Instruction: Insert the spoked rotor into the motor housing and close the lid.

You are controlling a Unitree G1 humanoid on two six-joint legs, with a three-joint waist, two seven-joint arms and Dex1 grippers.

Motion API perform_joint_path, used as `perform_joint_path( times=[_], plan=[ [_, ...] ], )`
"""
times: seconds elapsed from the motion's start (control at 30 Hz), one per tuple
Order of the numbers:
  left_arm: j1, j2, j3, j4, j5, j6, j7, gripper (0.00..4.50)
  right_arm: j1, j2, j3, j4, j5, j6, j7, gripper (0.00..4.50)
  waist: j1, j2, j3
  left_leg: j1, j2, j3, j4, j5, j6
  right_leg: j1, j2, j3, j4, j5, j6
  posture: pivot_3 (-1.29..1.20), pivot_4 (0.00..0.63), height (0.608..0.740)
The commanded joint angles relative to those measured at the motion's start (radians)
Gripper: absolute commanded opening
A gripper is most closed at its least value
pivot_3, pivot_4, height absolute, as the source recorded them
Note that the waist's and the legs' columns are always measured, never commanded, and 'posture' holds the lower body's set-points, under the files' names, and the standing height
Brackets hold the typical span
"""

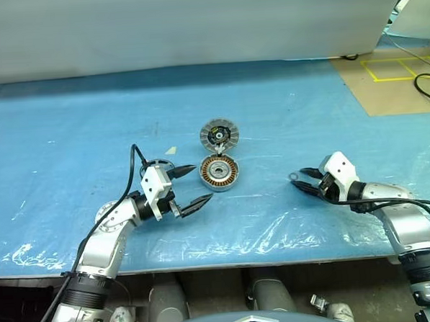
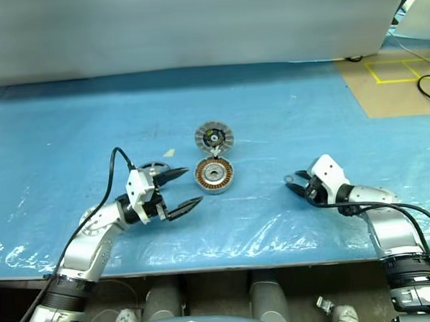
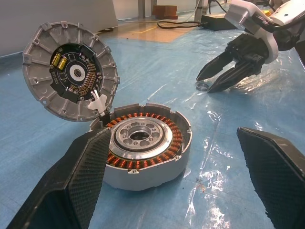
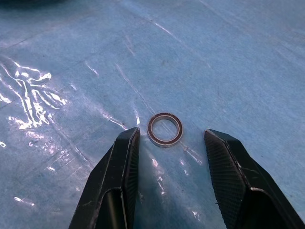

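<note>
The motor housing (image 1: 219,172), a silver cup with copper windings, lies on the blue sheet at the middle. Its lid (image 1: 219,134) stands tilted open on the far side, showing a circuit board inside (image 3: 71,71). My left gripper (image 1: 200,183) is open just left of the housing (image 3: 143,148), its fingers level and pointing at it. The spoked rotor (image 2: 152,168) lies behind that gripper, partly hidden by it. My right gripper (image 1: 300,179) is open off to the right, with a small metal ring (image 4: 165,129) lying flat on the sheet at its fingertips, not gripped.
A blue plastic sheet (image 1: 69,125) covers the table, crinkled near the front edge (image 1: 228,265). A white board (image 1: 193,25) stands along the back. Brown floor with yellow tape (image 1: 401,68) and a black cable (image 1: 424,85) lie at the far right.
</note>
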Motion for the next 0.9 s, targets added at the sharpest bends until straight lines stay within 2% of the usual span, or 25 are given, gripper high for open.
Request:
perform_joint_path(
  times=[0.03,0.37,0.47,0.57,0.77,0.9],
  plan=[
    [0.004,0.006,0.018,-0.023,-0.015,-0.01,-0.001,4.5,-0.004,0.003,0.02,0.003,-0.008,-0.008,0.009,2.23,0.0,0.0,0.0,0.0,0.0,0.0,0.0,0.0,0.0,0.0,0.0,0.0,0.0,0.0,0.0,0.0,0.15,0.74],
    [0.011,0.01,0.019,-0.031,-0.015,-0.008,0.003,4.5,-0.01,-0.003,0.027,0.015,-0.021,0.003,-0.001,2.23,0.0,0.0,0.0,0.0,0.0,0.0,0.0,0.0,0.0,0.0,0.0,0.0,0.0,-0.001,0.002,0.0,0.15,0.74],
    [0.011,0.01,0.019,-0.031,-0.015,-0.008,0.003,4.5,-0.01,-0.013,0.03,0.033,-0.035,-0.006,-0.006,1.69,-0.001,0.0,0.0,0.0,0.0,0.0,0.0,0.0,0.0,0.0,0.0,0.0,0.0,-0.001,0.002,0.0,0.15,0.74],
    [0.009,0.011,0.02,-0.03,-0.015,-0.009,0.002,4.5,-0.009,-0.022,0.034,0.046,-0.047,-0.018,-0.01,0.68,0.0,0.0,0.0,0.0,0.0,0.0,0.0,0.0,0.0,0.001,0.0,0.0,0.0,-0.001,0.002,0.0,0.15,0.74],
    [0.005,0.013,0.02,-0.028,-0.015,-0.009,-0.001,4.5,-0.013,-0.022,0.038,0.04,-0.057,-0.036,-0.015,0.63,0.001,0.0,0.0,0.001,0.0,0.0,0.0,0.0,0.0,0.001,0.0,0.0,0.0,-0.002,0.003,0.0,0.15,0.74],
    [0.004,0.015,0.023,-0.027,-0.017,-0.008,-0.001,4.5,-0.043,0.025,0.024,-0.045,0.031,0.002,0.013,0.63,-0.002,0.0,0.0,0.001,0.0,0.0,0.0,0.0,0.0,0.001,0.0,0.0,0.0,-0.002,0.003,0.0,0.15,0.74]
  ],
)
